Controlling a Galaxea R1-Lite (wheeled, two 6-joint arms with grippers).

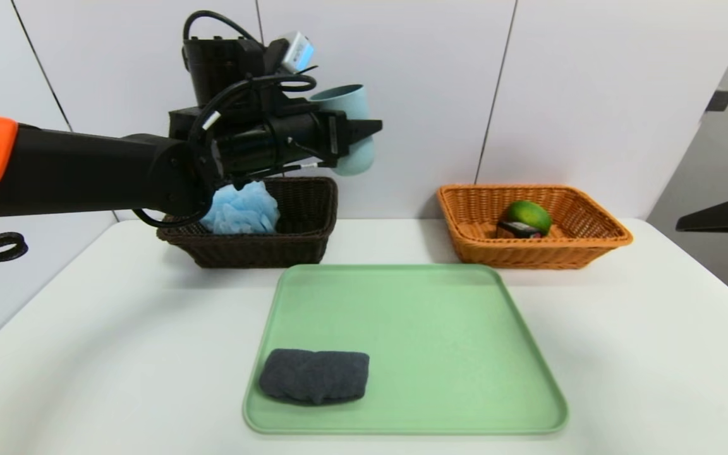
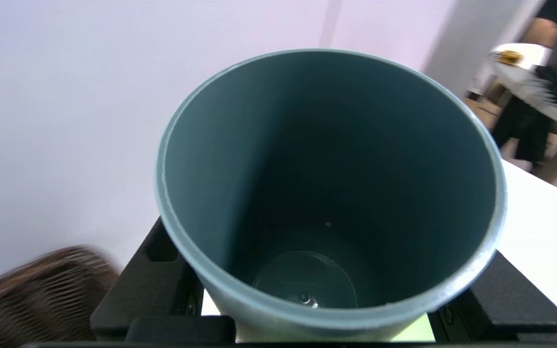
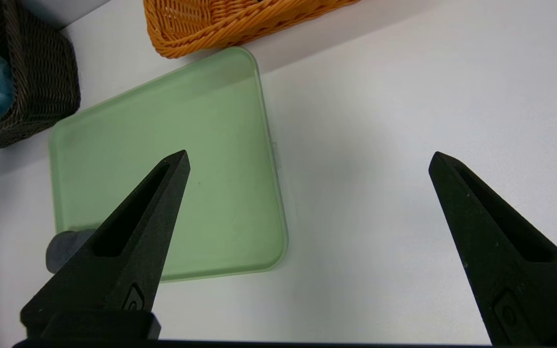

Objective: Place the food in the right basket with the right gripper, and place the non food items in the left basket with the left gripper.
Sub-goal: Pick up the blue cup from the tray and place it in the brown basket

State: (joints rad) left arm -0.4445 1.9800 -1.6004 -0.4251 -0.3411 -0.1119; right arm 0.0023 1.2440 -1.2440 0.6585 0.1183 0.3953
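Nearest the robot, a folded dark grey towel (image 1: 314, 376) is seen lying in the near left corner of a green tray (image 1: 465, 354) on the white table (image 1: 655, 354). The right gripper (image 3: 307, 159) is held idle above the table to the tray's right, its fingers spread wide and empty. Farther back, the teal cup (image 1: 348, 126) is pinched by the left gripper (image 1: 364, 129) and held high in the air, above the right end of the dark brown basket (image 1: 294, 243), where the blue bath puff (image 1: 241, 208) already rests. Farthest right, the green fruit (image 1: 528, 216) and black box (image 1: 519, 229) lie in the orange basket (image 1: 591, 243). The cup-carrying step is judged under way; next, it should be lowered into the brown basket and released.
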